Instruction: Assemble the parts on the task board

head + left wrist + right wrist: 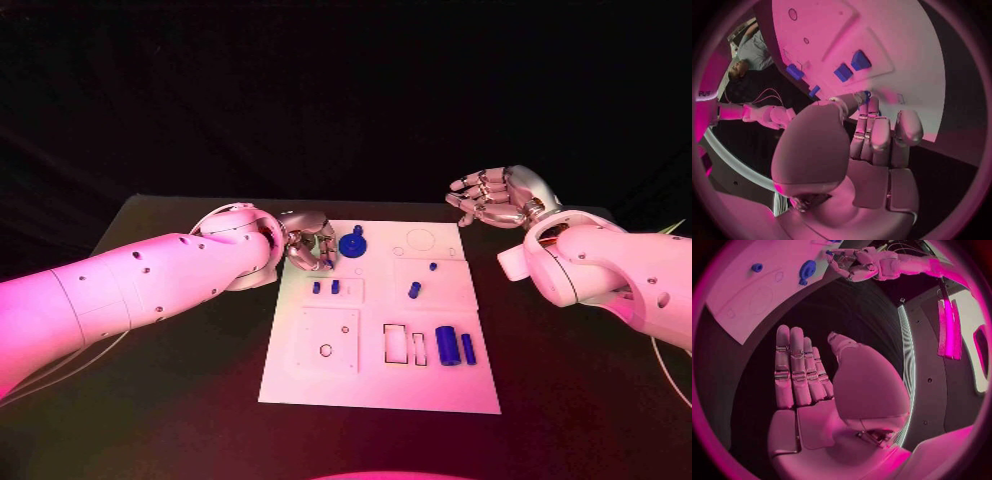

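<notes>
The white task board (378, 385) lies in the middle of the black table. My left hand (306, 245) hovers over the board's far left corner and pinches a small blue part (866, 94) between thumb and a fingertip. Right beside it stands a round blue part (352, 243), which also appears as the round blue part (807, 268) in the right wrist view. Two short blue pegs (326, 287) stand just in front of that hand. My right hand (498, 197) is raised past the board's far right corner, open flat (801, 375) and holding nothing.
Two blue cylinders (456, 346) lie on the board's near right, beside two empty rectangular slots (404, 344). A small blue piece (414, 290) and a blue stud (433, 267) sit mid-board. A square recess with a hole (326, 340) is at the near left.
</notes>
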You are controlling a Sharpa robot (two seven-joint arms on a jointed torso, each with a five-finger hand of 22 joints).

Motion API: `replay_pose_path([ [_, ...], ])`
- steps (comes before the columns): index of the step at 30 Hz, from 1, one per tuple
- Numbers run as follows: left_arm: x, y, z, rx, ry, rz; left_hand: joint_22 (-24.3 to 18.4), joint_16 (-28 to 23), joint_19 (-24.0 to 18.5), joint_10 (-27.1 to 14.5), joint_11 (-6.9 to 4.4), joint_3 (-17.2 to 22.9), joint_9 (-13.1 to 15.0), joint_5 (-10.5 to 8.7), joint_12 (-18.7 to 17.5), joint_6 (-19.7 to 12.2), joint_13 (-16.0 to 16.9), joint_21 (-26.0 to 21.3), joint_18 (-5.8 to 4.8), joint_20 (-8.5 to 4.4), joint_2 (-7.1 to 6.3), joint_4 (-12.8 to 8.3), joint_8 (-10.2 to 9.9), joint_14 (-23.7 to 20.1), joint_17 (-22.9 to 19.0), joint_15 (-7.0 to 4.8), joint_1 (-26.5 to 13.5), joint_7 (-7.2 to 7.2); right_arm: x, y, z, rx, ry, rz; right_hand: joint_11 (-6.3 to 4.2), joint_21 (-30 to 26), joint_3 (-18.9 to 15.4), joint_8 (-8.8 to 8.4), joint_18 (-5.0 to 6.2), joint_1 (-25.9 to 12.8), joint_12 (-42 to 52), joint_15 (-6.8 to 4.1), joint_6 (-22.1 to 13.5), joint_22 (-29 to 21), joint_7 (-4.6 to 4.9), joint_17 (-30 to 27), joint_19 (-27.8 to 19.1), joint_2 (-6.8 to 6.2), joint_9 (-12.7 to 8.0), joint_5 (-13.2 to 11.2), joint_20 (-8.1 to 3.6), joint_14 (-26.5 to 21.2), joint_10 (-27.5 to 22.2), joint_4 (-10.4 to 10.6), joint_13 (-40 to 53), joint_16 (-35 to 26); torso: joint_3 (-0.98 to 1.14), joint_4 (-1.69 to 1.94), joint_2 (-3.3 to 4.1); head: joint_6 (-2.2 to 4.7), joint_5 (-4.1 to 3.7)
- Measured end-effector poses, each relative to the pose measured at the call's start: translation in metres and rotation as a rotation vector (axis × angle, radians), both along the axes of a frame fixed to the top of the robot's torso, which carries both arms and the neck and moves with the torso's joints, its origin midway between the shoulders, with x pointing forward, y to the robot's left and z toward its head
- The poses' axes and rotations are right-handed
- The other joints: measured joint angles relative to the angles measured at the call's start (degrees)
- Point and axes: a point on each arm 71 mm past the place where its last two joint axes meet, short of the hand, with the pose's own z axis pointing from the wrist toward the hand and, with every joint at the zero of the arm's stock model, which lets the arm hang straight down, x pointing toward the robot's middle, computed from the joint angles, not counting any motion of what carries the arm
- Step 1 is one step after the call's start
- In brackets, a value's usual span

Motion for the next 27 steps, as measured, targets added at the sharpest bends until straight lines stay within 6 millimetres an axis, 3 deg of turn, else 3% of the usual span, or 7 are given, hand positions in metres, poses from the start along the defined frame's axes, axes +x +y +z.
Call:
replay_pose_path([
  [27,0.0006,-0.0044,-0.003,0.014,0.016,-0.007,0.03,0.0,0.0,0.95,-0.13,-0.16,0.28,-0.16,-0.39,0.42,0.18,0.0,0.01,0.0,-0.27,-0.16,-0.3,0.0,0.11,0.0,-0.73,-0.01,-0.0005,-0.0005,0.0001,0.0,0.0,0.0,0.01,0.0,0.0,0.0,0.0,0.0,0.0,0.0,0.0,0.01,-0.01,0.01,0.0,0.0,0.01,0.0,0.0,0.0,0.01,0.0,0.01,0.0,0.04,-0.04,-0.02,-0.32,-0.15],
])
